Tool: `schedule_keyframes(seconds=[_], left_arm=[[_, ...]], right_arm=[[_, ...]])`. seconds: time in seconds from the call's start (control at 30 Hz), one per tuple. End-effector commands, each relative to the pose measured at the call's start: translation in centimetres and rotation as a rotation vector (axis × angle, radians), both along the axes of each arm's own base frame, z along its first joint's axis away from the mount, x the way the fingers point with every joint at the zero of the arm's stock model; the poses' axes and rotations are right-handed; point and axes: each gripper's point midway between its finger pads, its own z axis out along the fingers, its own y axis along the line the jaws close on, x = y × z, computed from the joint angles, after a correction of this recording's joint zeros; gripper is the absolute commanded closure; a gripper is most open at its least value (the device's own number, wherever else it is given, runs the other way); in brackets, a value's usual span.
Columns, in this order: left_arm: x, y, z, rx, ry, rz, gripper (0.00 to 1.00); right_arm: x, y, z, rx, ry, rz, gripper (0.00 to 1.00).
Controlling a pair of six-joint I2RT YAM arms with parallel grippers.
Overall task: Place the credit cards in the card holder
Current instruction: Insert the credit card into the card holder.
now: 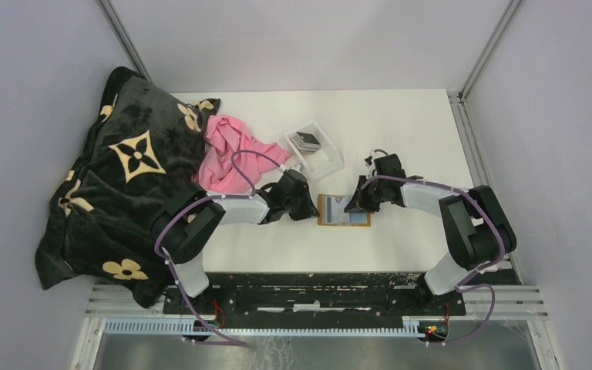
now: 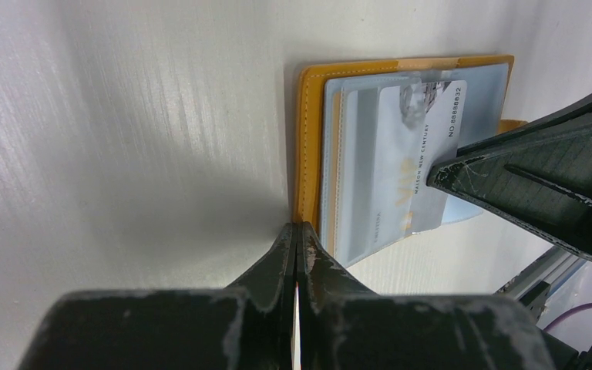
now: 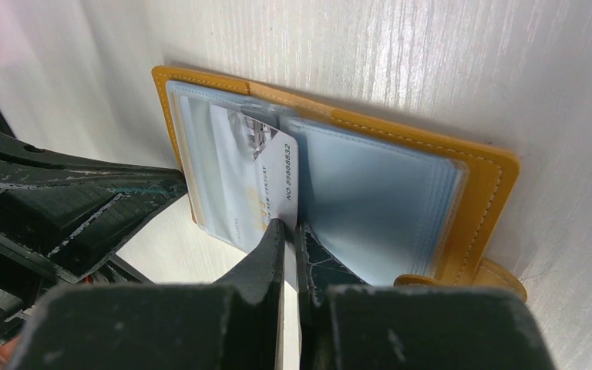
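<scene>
A dark flower-patterned blanket point(image 1: 123, 185) is heaped on the left of the white table point(image 1: 401, 131), with a pink cloth point(image 1: 231, 154) lying against it. Just right of the cloth stands a clear plastic tray point(image 1: 324, 163); a small stack of dark cards point(image 1: 306, 141) sits in its far end, and the near end is bare.

Nearer the arms, the orange card holder point(image 2: 307, 139) lies opened flat on the table, its clear pocket panels facing up. The left pincer point(image 2: 297, 231) has its jaws pressed together, tips touching the holder's left orange edge.

A silver credit card point(image 3: 266, 173) lies slanted over the left panel, one end among the clear pockets. How deep it goes in cannot be told. Its other end sticks out over the middle fold. The right pincer point(image 3: 285, 225) is clamped on that free edge, above the right panel's empty sleeves.
</scene>
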Motion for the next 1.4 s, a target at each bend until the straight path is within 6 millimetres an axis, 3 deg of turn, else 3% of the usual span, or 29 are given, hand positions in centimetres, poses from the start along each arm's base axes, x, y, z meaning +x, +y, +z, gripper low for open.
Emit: schedule_keyframes(seconds=[0.0,0.47,0.73,0.87,1.1,1.37], left_arm=[[-3.3,3.3,-5.4,0.193,0.116,-0.052,0.97],[-3.8,1.6,-5.2,0.169,0.105,-0.113,0.97],[-3.6,1.6,-5.0,0.163,0.097,-0.108,0.97],[-3.4,1.4,-4.8,0.159,0.090,-0.102,0.95],[-3.1,1.2,-4.4,0.147,0.077,-0.093,0.95],[-3.0,0.9,-4.1,0.131,0.069,-0.097,0.94]], right_arm=[[0.2,0.1,-0.9,-0.042,0.003,0.012,0.95],[0.2,1.7,-0.6,-0.045,-0.002,0.046,0.94],[0.3,1.2,0.4,-0.089,-0.033,0.073,0.69],[0.5,1.0,1.4,-0.107,-0.059,0.083,0.61],[0.9,0.6,2.8,-0.138,-0.083,0.101,0.56],[0.9,0.8,2.7,-0.143,-0.065,0.117,0.52]])
